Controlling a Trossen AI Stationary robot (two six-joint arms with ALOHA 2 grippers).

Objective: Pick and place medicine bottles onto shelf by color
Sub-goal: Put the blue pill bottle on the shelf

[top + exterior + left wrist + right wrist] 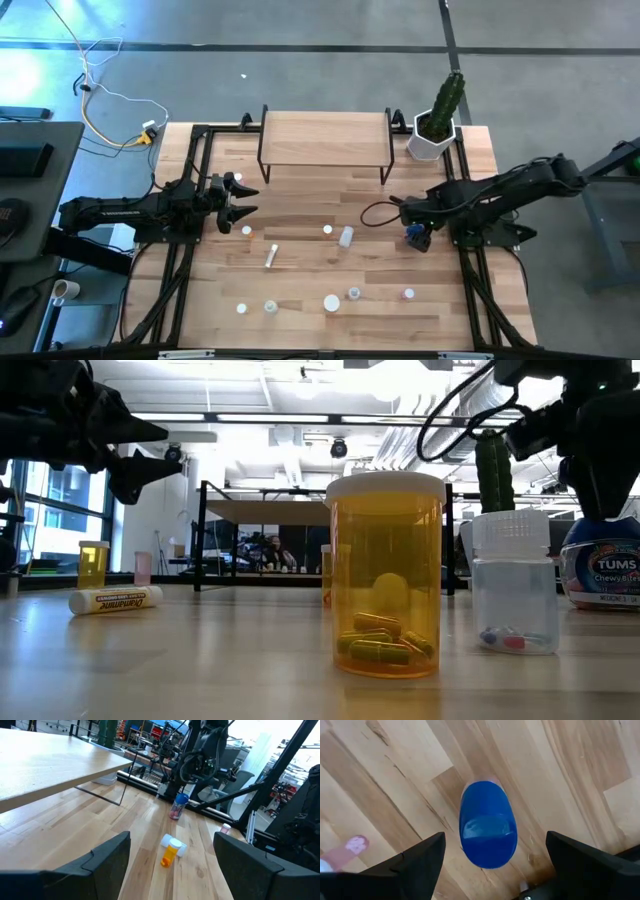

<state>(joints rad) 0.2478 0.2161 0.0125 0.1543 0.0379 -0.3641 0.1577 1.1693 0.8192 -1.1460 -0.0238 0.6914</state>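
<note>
A larger blue-capped medicine bottle (487, 827) stands upright on its base on the table, right of centre (416, 237). My right gripper (495, 839) hangs open above it and points down, one finger on each side of the cap and clear of it. At the table's left side my left gripper (243, 205) is open and held level above the table, with nothing between its fingers (172, 842). Several small medicine bottles are scattered over the table; one clear bottle (171, 852) lies on its side. The shelf (325, 138) stands at the far edge with nothing on its top.
A white pot with a green cactus (436, 122) stands right of the shelf, close to my right arm. In the low view an orange bottle (385, 575) and a clear vial (513, 585) stand near the front edge. A white-capped pink bottle (354, 845) stands near the blue one.
</note>
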